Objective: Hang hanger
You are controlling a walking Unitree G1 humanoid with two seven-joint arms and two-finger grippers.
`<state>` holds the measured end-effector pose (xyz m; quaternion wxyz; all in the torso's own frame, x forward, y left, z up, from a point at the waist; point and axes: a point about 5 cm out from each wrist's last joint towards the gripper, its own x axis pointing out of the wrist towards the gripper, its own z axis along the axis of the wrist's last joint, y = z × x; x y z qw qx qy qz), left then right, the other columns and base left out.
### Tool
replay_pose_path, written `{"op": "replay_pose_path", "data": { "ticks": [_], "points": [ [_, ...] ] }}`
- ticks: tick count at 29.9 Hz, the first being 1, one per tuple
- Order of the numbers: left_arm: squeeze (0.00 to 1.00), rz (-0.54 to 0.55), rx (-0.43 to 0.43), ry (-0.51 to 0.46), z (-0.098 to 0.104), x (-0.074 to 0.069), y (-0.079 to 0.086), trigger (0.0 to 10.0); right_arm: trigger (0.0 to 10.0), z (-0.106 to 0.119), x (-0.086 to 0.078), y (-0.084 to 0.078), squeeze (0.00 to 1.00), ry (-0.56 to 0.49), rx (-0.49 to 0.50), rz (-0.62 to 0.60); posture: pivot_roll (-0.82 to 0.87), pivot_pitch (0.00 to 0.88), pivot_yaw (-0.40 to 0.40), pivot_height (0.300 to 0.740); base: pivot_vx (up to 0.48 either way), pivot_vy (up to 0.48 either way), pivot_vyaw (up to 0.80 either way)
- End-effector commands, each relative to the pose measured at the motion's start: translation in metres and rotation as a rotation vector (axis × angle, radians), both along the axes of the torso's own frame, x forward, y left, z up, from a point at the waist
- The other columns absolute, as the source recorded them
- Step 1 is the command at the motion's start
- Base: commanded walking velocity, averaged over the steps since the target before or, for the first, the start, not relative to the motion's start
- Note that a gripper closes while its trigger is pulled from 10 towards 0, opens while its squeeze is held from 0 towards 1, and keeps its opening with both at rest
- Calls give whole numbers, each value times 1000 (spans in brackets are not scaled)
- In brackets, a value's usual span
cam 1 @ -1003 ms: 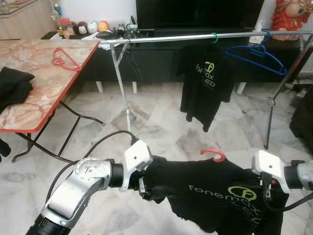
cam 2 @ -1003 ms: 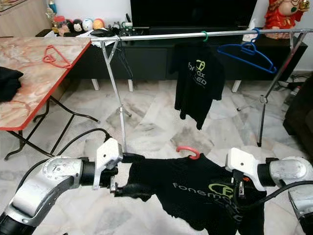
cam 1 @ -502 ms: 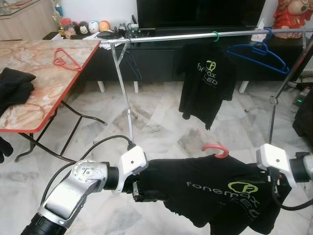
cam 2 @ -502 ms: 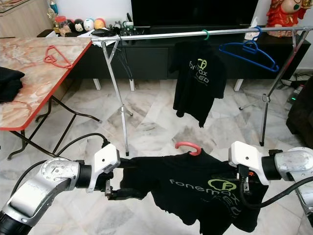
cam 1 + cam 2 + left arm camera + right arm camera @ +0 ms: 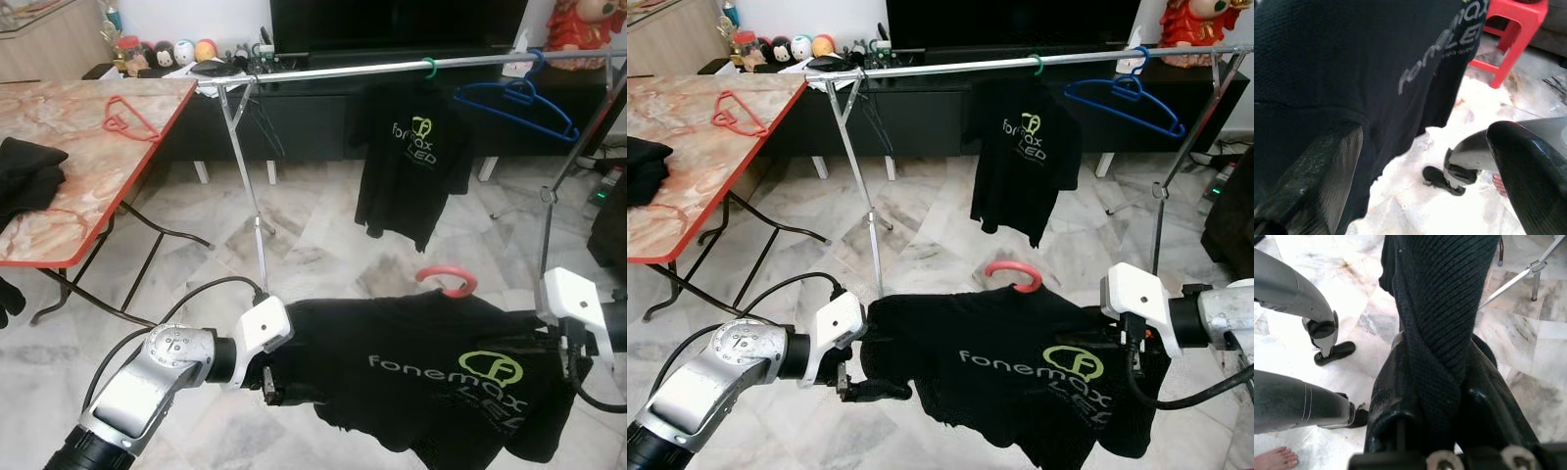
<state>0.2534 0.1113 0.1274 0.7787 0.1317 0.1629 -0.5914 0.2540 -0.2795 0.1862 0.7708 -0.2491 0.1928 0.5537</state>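
Note:
A black T-shirt (image 5: 431,372) with a green "fonemax" print sits on a red hanger; its hook (image 5: 446,279) sticks up from the collar. The shirt is stretched between my arms, low before the clothes rail (image 5: 392,69). My left gripper (image 5: 880,367) is open at the shirt's left shoulder. One finger (image 5: 1327,176) lies over the cloth and the other finger (image 5: 1528,166) stands free. My right gripper (image 5: 1435,357) is shut on bunched cloth at the shirt's right shoulder. On the rail hang another black shirt (image 5: 411,162) on a green hook and an empty blue hanger (image 5: 514,103).
The rack's legs (image 5: 257,215) stand on the marble floor between me and a dark TV cabinet. A folding table (image 5: 59,196) at the left holds a red hanger (image 5: 122,117) and black clothes (image 5: 24,166). A red stool (image 5: 1513,24) stands nearby. A person's bare foot (image 5: 1273,460) is by my legs.
The shirt on its red hanger has risen a little and shifted right. My right gripper has risen, and my left gripper has sunk.

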Motion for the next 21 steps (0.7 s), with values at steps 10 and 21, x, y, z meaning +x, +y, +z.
{"op": "replay_pose_path", "data": {
  "ticks": [10,21],
  "points": [
    [227,-1,-93,7,28,-5,23,10000,10000,-5,-5,-13,0,-4,-71,-58,-48,63,67,740,0,0,0],
    [1000,76,-63,18,17,3,36,10000,10000,6,-5,-7,0,-22,-33,-36,-47,68,77,740,0,0,0]
  ]
}}
